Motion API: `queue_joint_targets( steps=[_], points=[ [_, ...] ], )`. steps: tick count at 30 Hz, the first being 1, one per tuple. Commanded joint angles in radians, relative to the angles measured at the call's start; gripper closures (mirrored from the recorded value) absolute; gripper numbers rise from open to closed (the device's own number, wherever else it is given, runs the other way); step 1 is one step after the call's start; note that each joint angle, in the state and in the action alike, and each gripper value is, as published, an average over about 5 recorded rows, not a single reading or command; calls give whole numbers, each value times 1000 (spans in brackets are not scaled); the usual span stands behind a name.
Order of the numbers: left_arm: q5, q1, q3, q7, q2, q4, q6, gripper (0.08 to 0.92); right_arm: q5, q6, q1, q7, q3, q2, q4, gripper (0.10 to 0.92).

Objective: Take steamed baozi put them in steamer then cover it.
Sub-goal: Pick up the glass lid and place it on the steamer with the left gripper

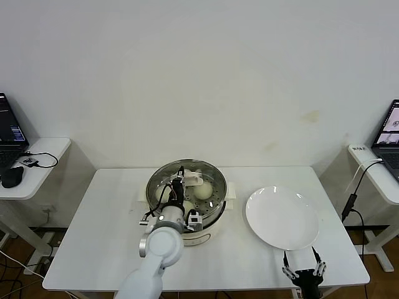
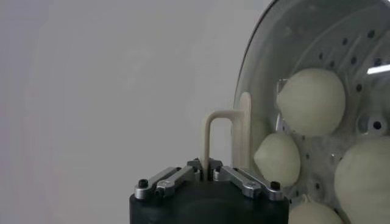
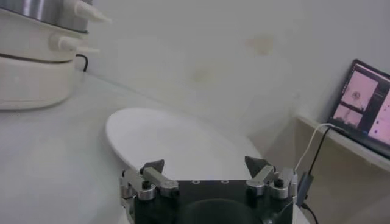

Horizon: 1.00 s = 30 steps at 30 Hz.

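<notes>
The steamer [image 1: 206, 229] stands at the table's middle on its cream-white base. The glass cover [image 1: 215, 175] lies over its top. My left gripper [image 1: 179, 182] is above it, shut on the cover's cream bar handle [image 2: 210, 131]. Through the glass [image 2: 304, 49] I see several steamed baozi, among them one [image 2: 311, 100] high in the pot and one [image 2: 277, 159] beside the handle. In the head view a baozi [image 1: 204, 190] shows under the cover. My right gripper [image 1: 303, 273] waits open at the table's front right edge, nothing between its fingers [image 3: 155, 166].
A flat white plate [image 1: 282, 218] lies bare to the right of the steamer, just ahead of the right gripper [image 3: 205, 165]. Side tables with laptops [image 1: 9, 134] [image 1: 389, 134] and cables flank the table. In the right wrist view the steamer [image 3: 30, 67] shows farther off.
</notes>
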Motion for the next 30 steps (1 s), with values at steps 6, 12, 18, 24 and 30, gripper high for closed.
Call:
queue_joint_targets(
  steps=[6,12,18,24,30],
  points=[
    [19,0,-1,-15,-25,27,-8,857,0,5,-1,-1,0,-7,-9,203],
    [22,-4,-6,-23,-35,41,-13,857,3,7,0,-1,1,-13,-14,202],
    [10,17,-5,-40,-39,13,-18,856,6,7,0,-3,0,-18,-18,203],
    [-15,72,-5,-42,-11,-91,-15,761,9,5,4,-5,-3,-24,-25,203],
    [-84,187,-12,-58,64,-257,-15,588,13,3,7,-6,-5,-33,-35,203]
  ],
)
